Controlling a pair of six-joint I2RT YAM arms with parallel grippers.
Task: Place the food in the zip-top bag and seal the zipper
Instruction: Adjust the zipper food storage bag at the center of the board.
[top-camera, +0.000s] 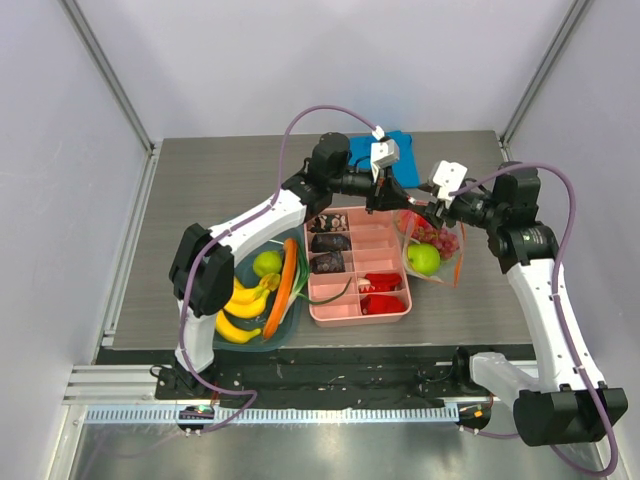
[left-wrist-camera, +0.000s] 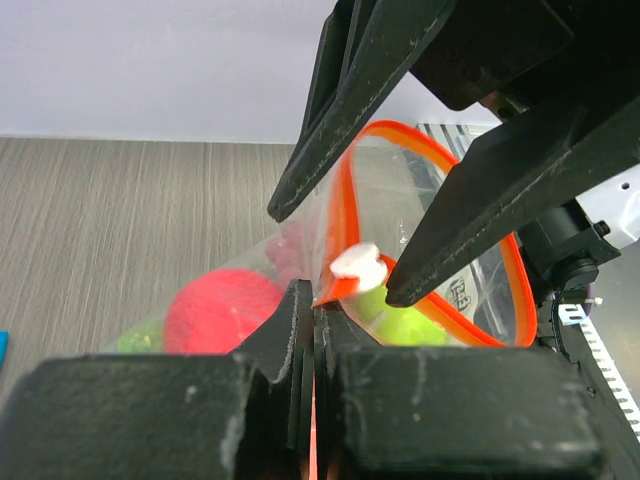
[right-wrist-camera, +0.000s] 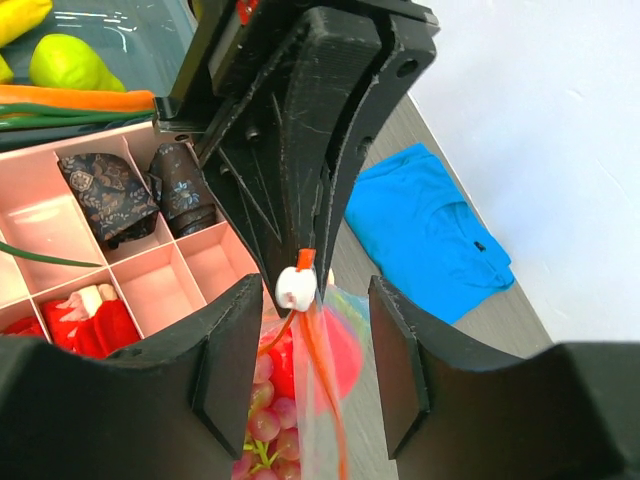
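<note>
Overhead, the bag stands right of the pink tray, with the apple and grapes inside. From the left wrist, the left gripper is clamped on the orange zipper. From the right wrist, the right gripper is spread wide on either side of the white slider.

1. Bag: clear, glossy, crinkled plastic.
2. Zipper: smooth orange-red plastic.
3. Table: matt grey, wood-grained.
4. Tray: smooth pink plastic.
5. Cloth, right of frame: soft blue fabric.
6. Right fingers: matt black, scuffed.
</note>
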